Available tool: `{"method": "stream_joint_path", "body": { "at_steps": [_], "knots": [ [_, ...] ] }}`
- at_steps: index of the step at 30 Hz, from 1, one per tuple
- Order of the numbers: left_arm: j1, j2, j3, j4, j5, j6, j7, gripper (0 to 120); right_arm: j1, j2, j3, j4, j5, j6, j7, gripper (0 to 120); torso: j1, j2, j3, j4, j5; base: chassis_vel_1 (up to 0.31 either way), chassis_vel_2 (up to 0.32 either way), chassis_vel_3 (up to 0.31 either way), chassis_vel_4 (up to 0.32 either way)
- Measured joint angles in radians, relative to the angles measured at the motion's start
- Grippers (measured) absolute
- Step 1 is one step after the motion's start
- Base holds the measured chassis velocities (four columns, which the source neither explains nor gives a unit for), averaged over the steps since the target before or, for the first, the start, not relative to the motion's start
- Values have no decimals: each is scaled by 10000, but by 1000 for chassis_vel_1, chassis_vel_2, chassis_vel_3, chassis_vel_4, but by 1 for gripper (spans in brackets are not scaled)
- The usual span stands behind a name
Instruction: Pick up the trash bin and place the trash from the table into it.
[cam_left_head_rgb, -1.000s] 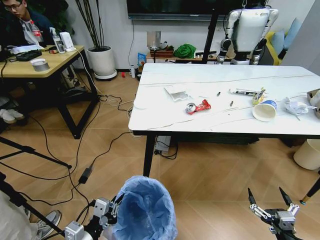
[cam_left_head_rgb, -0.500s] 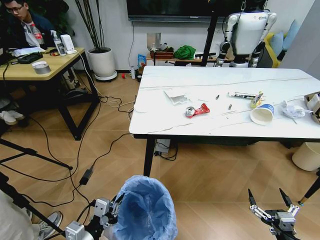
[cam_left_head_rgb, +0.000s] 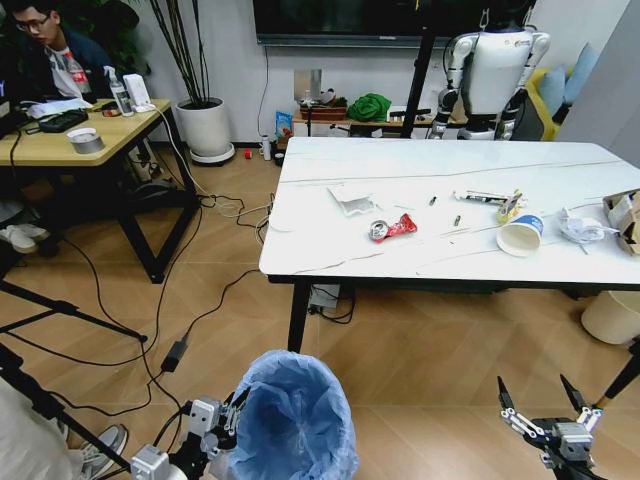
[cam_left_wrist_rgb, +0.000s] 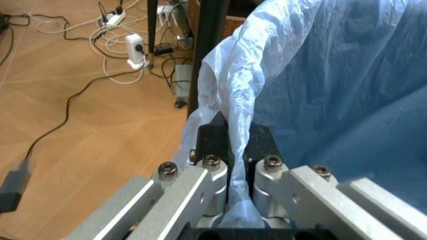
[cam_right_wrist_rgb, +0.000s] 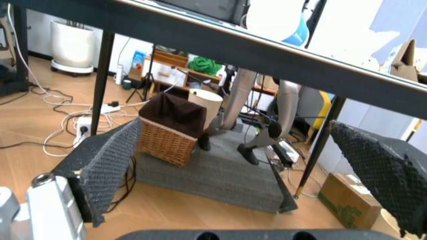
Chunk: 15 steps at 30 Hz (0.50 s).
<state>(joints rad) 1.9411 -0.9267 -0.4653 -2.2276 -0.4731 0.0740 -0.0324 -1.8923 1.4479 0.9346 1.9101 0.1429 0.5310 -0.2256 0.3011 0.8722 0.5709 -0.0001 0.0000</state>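
The trash bin (cam_left_head_rgb: 295, 420), lined with a crinkled light blue bag, hangs low in front of me. My left gripper (cam_left_head_rgb: 232, 412) is shut on its rim; the left wrist view shows the fingers (cam_left_wrist_rgb: 213, 140) pinching the bag edge (cam_left_wrist_rgb: 233, 100). My right gripper (cam_left_head_rgb: 542, 400) stands open at the lower right, empty, below table height. On the white marble table (cam_left_head_rgb: 330, 250) lies the trash: a crushed red drink can (cam_left_head_rgb: 393, 229), a clear wrapper (cam_left_head_rgb: 354, 199), a tipped white paper cup (cam_left_head_rgb: 522, 235), crumpled white paper (cam_left_head_rgb: 582, 227) and a brown paper bag (cam_left_head_rgb: 623, 212).
Cables trail across the wooden floor (cam_left_head_rgb: 170, 350) at the left. A wooden desk (cam_left_head_rgb: 60, 140) with a seated person stands far left. A cream bin (cam_left_head_rgb: 610, 315) sits under the table's right end. A white robot (cam_left_head_rgb: 495, 65) stands behind the table. A wicker basket (cam_right_wrist_rgb: 170, 135) sits under the table.
The whole head view has shifted: the table now sits slightly lower-left and more of its right end shows. Both grippers and the bin keep their places relative to me.
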Motion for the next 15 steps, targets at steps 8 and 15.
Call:
{"method": "stream_joint_path", "body": {
  "at_steps": [8,15],
  "knots": [
    [-6,56,10,-10,3,-4,35,0,-77,-81,-1,-7,313,380,-792,100,153,353,200,0,0,0,0,0,0],
    [-8,45,30,-36,23,-3,48,0,-159,-142,-99,70,664,680,-1648,100,272,626,352,0,0,0,0,0,0]
  ]
}}
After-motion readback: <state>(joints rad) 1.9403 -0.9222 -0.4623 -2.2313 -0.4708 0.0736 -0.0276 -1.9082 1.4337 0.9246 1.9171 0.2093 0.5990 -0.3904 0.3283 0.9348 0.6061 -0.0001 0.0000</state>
